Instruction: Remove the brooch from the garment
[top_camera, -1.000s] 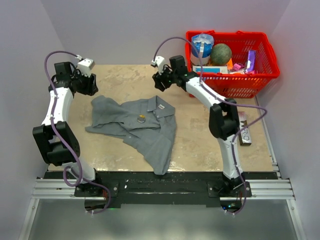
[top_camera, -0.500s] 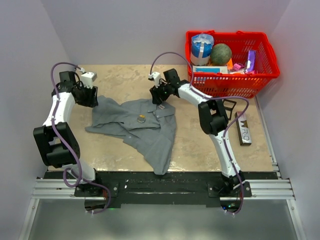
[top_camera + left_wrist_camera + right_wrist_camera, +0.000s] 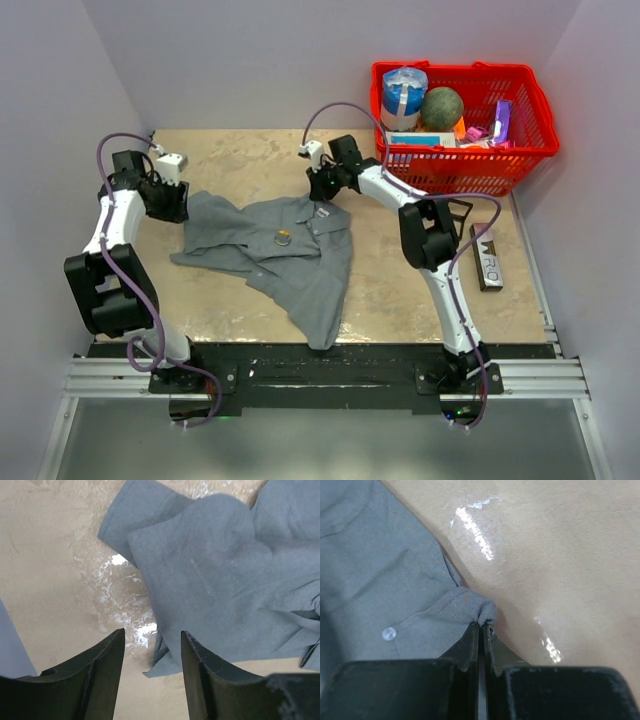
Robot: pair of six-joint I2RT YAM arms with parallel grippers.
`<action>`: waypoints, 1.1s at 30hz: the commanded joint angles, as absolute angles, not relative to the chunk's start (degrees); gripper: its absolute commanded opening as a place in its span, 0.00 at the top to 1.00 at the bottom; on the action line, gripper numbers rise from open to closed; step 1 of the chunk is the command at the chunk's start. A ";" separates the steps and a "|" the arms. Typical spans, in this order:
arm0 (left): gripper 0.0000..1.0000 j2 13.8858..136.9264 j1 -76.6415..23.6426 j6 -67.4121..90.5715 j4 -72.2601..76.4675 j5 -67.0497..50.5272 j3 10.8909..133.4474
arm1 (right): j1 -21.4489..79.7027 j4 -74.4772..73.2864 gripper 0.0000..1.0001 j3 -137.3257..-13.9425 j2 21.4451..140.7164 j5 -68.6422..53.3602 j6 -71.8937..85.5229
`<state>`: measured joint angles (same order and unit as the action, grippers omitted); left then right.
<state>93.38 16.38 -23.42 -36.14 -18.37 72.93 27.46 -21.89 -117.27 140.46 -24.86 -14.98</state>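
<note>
The garment (image 3: pixel 290 250), a grey button-up shirt, lies crumpled on the tan table. The brooch (image 3: pixel 284 238), a small gold disc, sits on its chest. At the shirt's far edge my right gripper (image 3: pixel 321 193) is shut, and in the right wrist view a fold of the collar edge (image 3: pixel 487 612) is pinched between its tips (image 3: pixel 483 626); a white button (image 3: pixel 388 633) shows nearby. My left gripper (image 3: pixel 176 208) is open over the shirt's left edge. In the left wrist view the fabric's corner (image 3: pixel 167 665) lies between its fingers (image 3: pixel 200 680). No wrist view shows the brooch.
A red basket (image 3: pixel 520 150) full of items stands at the back right, close behind the right arm. A black bar (image 3: pixel 488 262) lies by the table's right edge. Purple walls close in on the left, back and right.
My right gripper came down to the collar and shut on the fabric. The left gripper moved slightly toward the shirt's left edge, still open.
</note>
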 commanded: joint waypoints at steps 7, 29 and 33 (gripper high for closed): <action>0.50 105.46 17.14 -23.31 -31.65 -32.42 78.21 | 26.63 -10.54 1.00 -115.92 121.03 -23.91 -10.46; 0.42 107.48 17.40 -31.81 -30.84 -48.42 89.73 | 27.07 -8.88 1.00 -113.73 107.05 -17.93 -14.06; 0.35 113.10 17.14 -32.52 -31.56 -56.22 92.81 | 27.16 -10.28 1.00 -113.47 105.91 -17.67 -15.11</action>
<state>108.31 17.17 -29.12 -30.96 -47.44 90.94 26.76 -12.05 -113.16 110.34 -18.90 -13.23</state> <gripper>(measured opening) 0.624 0.025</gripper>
